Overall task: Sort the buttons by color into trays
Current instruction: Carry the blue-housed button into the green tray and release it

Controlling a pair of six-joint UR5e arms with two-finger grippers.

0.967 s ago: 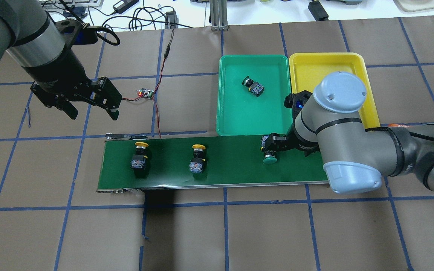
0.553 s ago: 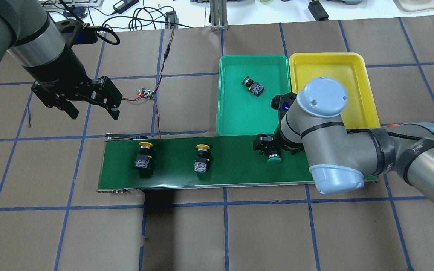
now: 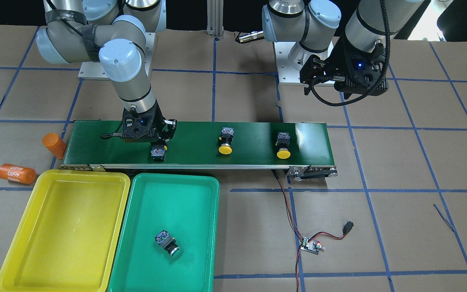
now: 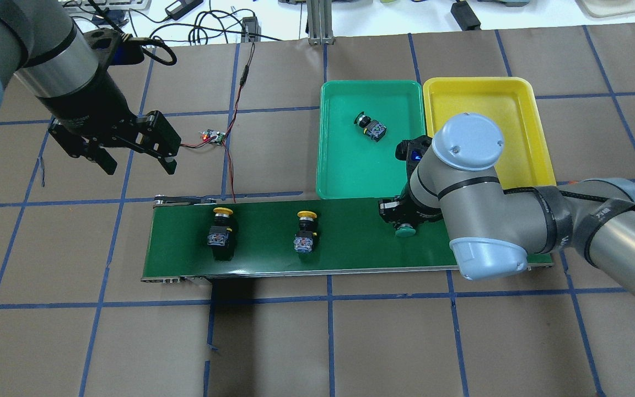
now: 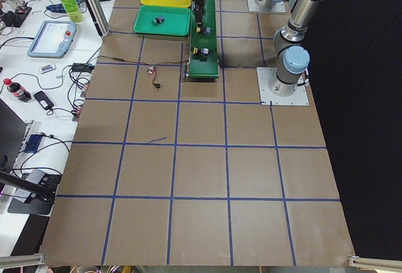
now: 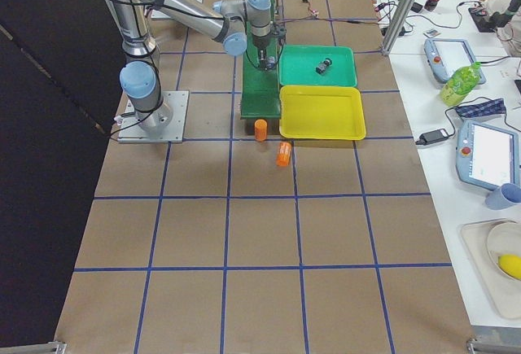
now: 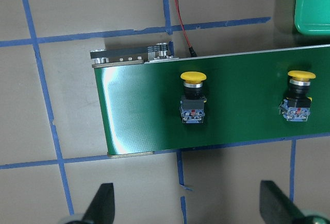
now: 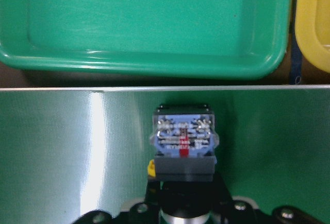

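Shows the right gripper (image 4: 404,216) down low on the conveyor belt (image 4: 350,251), fingers snug against both sides of a green button (image 8: 184,144). Finds that button lying on its side, cap toward the robot, just beside the teal-green tray (image 4: 373,194). Holds a second green button (image 4: 371,127) inside that tray, tipped over. Sets the yellow tray (image 4: 535,154) right alongside. Carries a yellow button (image 4: 221,236) and a second yellow button (image 4: 305,236) farther along the belt, apart, caps pointing away from the robot. Hangs the left gripper (image 4: 138,164) above the desk (image 4: 273,342) near the belt's left end, spread wide, gripping nothing.
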